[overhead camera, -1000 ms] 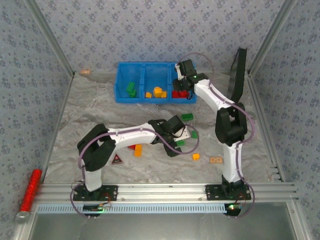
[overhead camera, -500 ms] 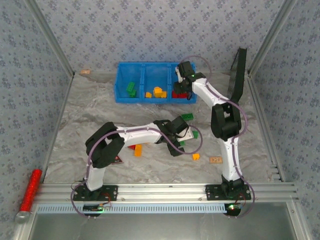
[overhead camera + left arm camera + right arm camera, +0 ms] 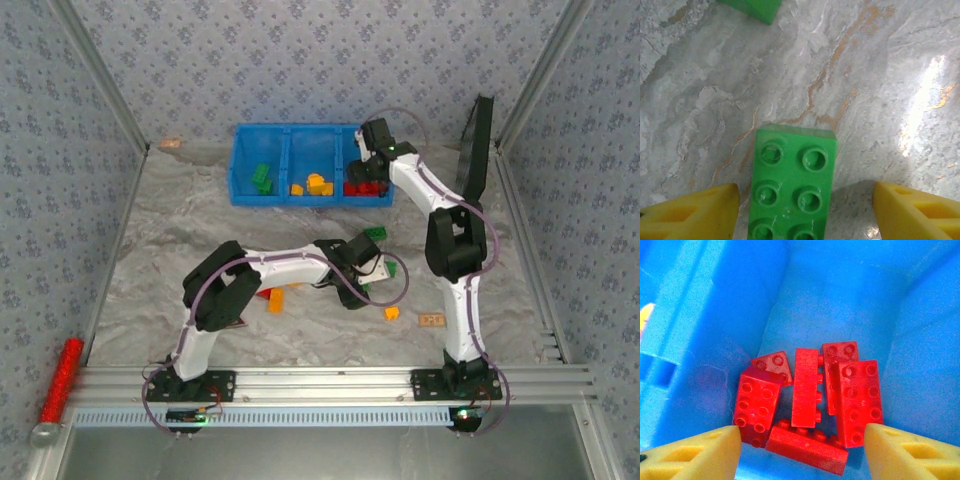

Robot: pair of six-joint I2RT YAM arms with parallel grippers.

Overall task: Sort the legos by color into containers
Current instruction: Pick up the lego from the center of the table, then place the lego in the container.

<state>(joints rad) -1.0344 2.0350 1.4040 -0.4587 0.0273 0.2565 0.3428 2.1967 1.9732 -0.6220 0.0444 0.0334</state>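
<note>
As left tool (image 3: 805, 200) straddles green lego (image 3: 792, 185), studs upward.

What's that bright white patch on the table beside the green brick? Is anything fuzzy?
Left wrist view: light glaring off the glossy marbled grey tabletop, right of the studded green plastic brick, which looks sharp. Right wrist view: the red plastic bricks in the blue plastic bin look slightly soft.
</note>
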